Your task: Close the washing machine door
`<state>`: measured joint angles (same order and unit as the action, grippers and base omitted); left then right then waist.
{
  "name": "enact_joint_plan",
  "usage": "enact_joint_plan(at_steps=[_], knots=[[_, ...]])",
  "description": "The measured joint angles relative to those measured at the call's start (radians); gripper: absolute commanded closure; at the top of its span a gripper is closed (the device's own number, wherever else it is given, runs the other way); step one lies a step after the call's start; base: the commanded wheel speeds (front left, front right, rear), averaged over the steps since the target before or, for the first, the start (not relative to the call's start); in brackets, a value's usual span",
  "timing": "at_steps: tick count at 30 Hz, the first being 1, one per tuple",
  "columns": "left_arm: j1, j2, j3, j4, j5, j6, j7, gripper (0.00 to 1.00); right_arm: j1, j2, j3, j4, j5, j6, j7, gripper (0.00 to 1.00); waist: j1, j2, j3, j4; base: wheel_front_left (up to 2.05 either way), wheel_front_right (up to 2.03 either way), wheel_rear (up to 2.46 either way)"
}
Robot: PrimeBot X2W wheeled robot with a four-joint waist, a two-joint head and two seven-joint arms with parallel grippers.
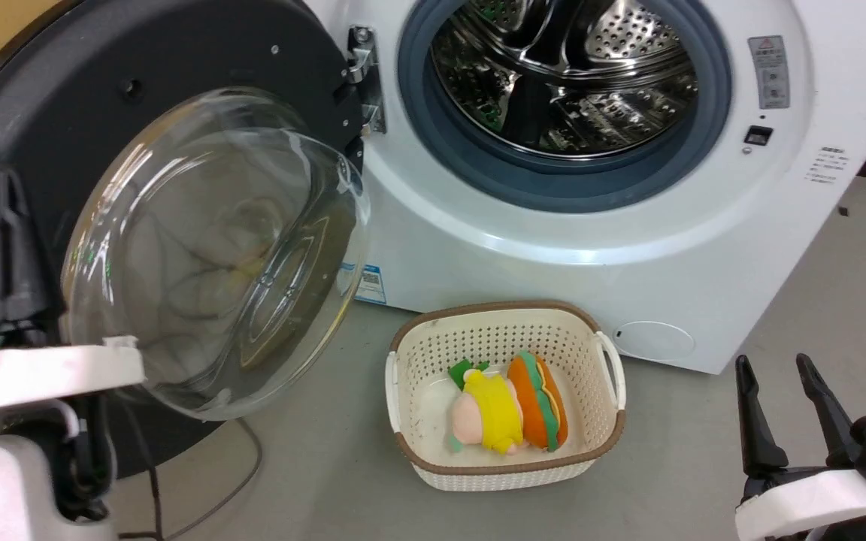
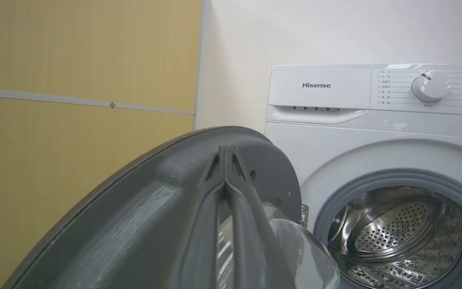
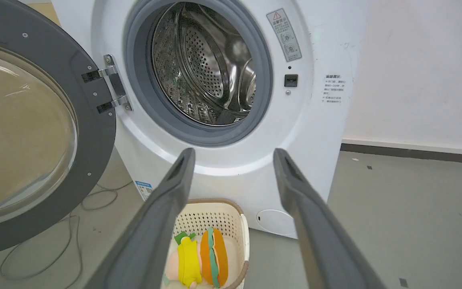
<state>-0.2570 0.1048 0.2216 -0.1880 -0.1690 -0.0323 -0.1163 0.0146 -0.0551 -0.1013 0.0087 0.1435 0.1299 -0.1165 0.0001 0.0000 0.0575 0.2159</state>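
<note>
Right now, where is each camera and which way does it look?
Head view: on the head, looking down at the big white front-loading washing machine, its round black-rimmed glass door and a cream perforated basket; pale left forearm, right gripper.
Left wrist view: at the door's rim, facing the machine's top; shut left gripper.
Right wrist view: low, facing the steel drum; open right fingers.
All three share the drum.

Holding the right gripper (image 3: 234, 151) spread apart before the washing machine (image 3: 315, 120), seeing the washing machine door (image 3: 90, 120) swung open.
</note>
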Motion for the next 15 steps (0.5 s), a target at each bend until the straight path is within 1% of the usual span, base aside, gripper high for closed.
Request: enact_joint_plan(at_steps=[4, 9, 15], knots=[[-0.025, 0.012, 0.055, 0.003, -0.048, -0.015, -0.009, 1.00, 0.000, 0.000, -0.012, 0.003, 0.008, 0.000, -0.009, 0.00, 0.0000, 0.0000, 0.009, 0.026, 0.00, 0.00, 0.00], [-0.060, 0.046, 0.112, 0.033, -0.119, -0.024, -0.018, 1.00, 0.000, 0.000, -0.025, 0.012, 0.016, 0.000, -0.018, 0.00, 0.0000, 0.0000, 0.019, 0.062, 0.00, 0.00, 0.00], [-0.106, 0.100, 0.160, 0.128, -0.214, -0.033, -0.024, 1.00, 0.000, 0.000, -0.033, 0.018, 0.024, 0.000, -0.030, 0.00, 0.0000, 0.0000, 0.034, 0.101, 0.00, 0.00, 0.00]])
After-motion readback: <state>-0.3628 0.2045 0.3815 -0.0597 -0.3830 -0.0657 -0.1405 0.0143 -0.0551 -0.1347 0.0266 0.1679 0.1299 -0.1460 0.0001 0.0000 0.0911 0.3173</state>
